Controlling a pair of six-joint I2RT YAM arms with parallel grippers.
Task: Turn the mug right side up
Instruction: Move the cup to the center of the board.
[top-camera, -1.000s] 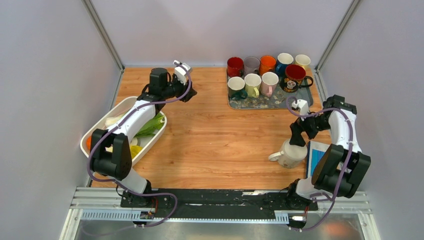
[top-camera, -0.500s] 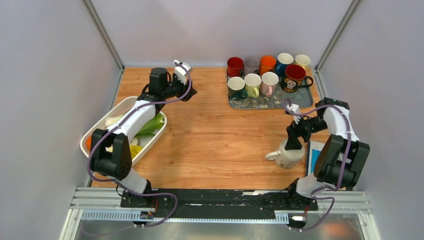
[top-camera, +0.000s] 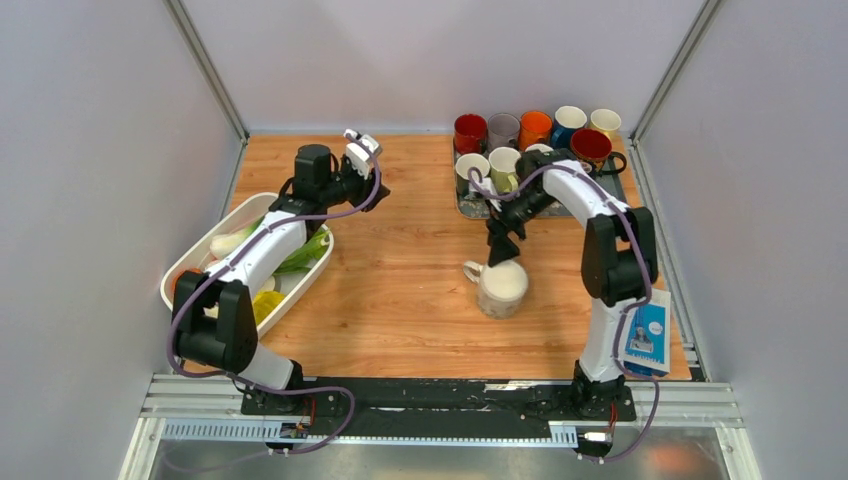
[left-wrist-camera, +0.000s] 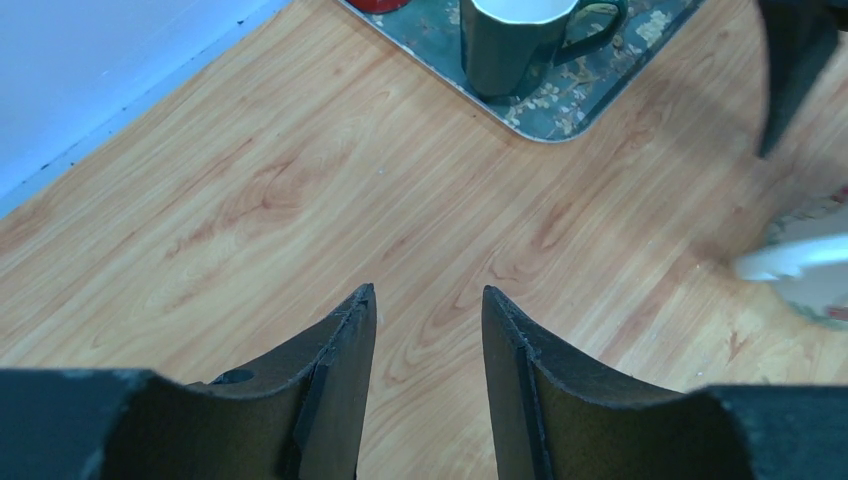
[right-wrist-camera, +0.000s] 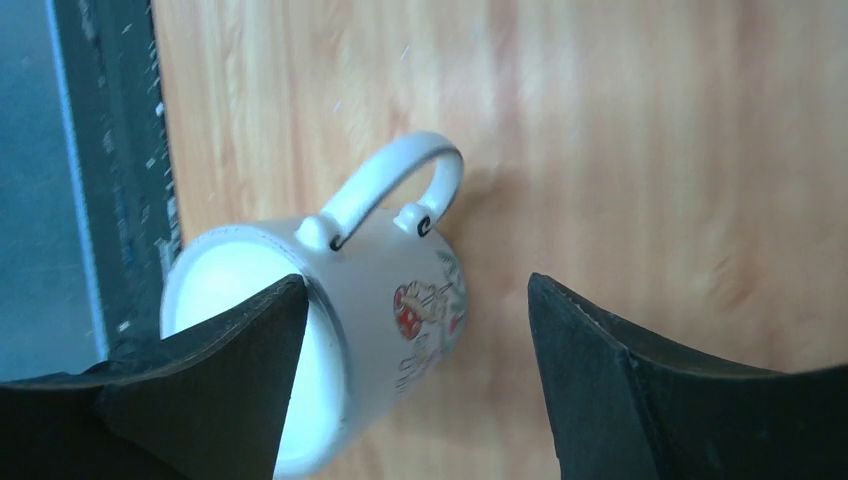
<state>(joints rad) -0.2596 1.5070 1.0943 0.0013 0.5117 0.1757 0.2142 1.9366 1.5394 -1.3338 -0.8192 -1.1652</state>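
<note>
Right gripper (top-camera: 496, 252): jaws stand wide and clamp nothing. In the wrist view its left finger (right-wrist-camera: 200, 400) overlaps the base of the mug (top-camera: 503, 288). Its right finger (right-wrist-camera: 700, 400) stands apart from the mug's wall, with bare wood between.

Changes against 1 second ago: the right arm has swung from the near right of the table (top-camera: 400, 270) to its middle. The mug has travelled with it, from beside the blue card (top-camera: 648, 335) to a spot near the centre, in front of the tray (top-camera: 545, 207). The mug is still upside down, white base facing up, handle (top-camera: 470, 270) pointing left. The blue card, partly covered by the arm before, lies exposed at the near right edge. The left arm has shifted only slightly.

Left gripper (left-wrist-camera: 428, 292): jaws partly open, empty, hovering over bare wood at the back left, near the white basket (top-camera: 172, 285) of vegetables.

Markings: the mug carries a red floral motif (right-wrist-camera: 412, 305) on its side; any lettering there cannot be made out. The blue card bears print too small to read. The tray holds upright mugs in several colours, a dark green mug (left-wrist-camera: 515, 40) at its near left corner
</note>
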